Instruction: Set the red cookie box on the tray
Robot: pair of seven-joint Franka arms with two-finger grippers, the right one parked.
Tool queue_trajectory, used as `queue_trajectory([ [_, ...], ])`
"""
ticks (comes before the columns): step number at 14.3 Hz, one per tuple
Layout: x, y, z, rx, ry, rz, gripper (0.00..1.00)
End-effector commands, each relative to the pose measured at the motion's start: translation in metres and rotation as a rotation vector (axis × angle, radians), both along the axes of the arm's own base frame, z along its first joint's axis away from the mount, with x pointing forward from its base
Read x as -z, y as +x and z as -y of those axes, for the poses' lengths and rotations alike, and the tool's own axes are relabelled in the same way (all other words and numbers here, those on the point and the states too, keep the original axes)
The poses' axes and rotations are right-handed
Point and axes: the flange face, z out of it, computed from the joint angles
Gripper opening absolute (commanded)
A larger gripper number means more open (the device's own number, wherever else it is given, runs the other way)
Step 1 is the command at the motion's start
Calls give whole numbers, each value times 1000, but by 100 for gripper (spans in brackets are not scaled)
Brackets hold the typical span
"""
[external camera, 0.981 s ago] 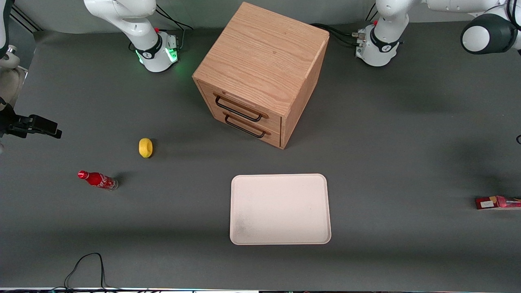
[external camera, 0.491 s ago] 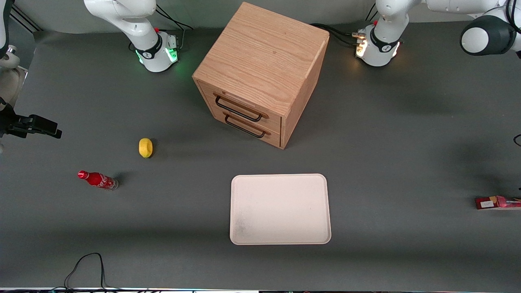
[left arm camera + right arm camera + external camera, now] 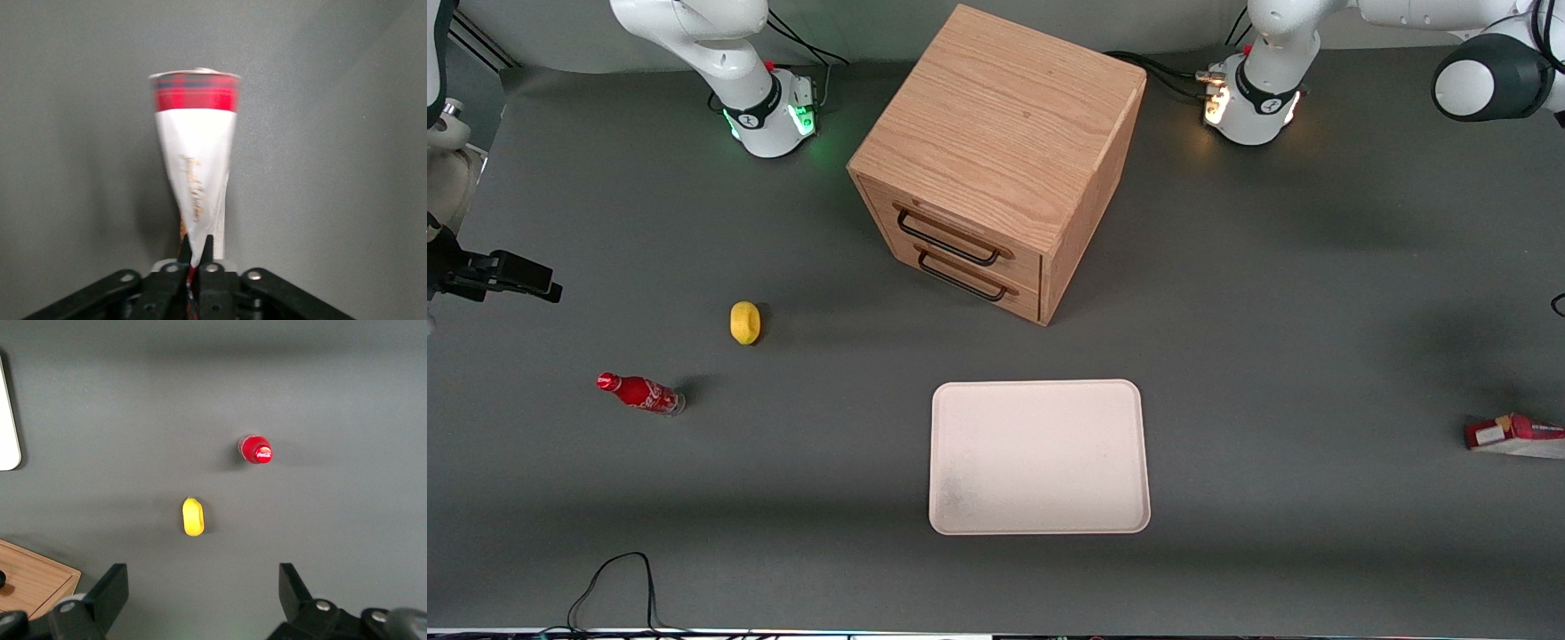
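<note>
The red cookie box (image 3: 1515, 436) is seen at the right edge of the front view, at mid-lower height, toward the working arm's end of the table (image 3: 1316, 293); it is tilted there, with one end cut off by the frame. In the left wrist view the box (image 3: 195, 173) is shown end-on, its white face narrowing down to the hand (image 3: 195, 261), whose two fingers are pressed together on the box's near edge, so the box is gripped. A red plaid band is seen at the end of the box away from the hand.

The tray (image 3: 1039, 457) is found at the lower centre of the front view, flat on the table, well apart from the box, with nothing on it. A wooden drawer cabinet (image 3: 996, 160) stands at the upper centre, farther from the camera than the tray. At the left of the frame a yellow lemon (image 3: 744, 322) and a small red bottle (image 3: 640, 393) are lying near each other.
</note>
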Motion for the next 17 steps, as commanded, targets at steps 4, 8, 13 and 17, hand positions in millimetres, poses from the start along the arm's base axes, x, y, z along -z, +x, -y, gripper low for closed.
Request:
queue_trajectory([
  [4, -27, -2, 1, -7, 13, -24, 0],
  [8, -89, -4, -5, -24, 3, -41, 0],
  [13, -213, -32, -5, -49, 34, -3, 0],
  [17, -301, -60, 6, -61, 57, 33, 0],
])
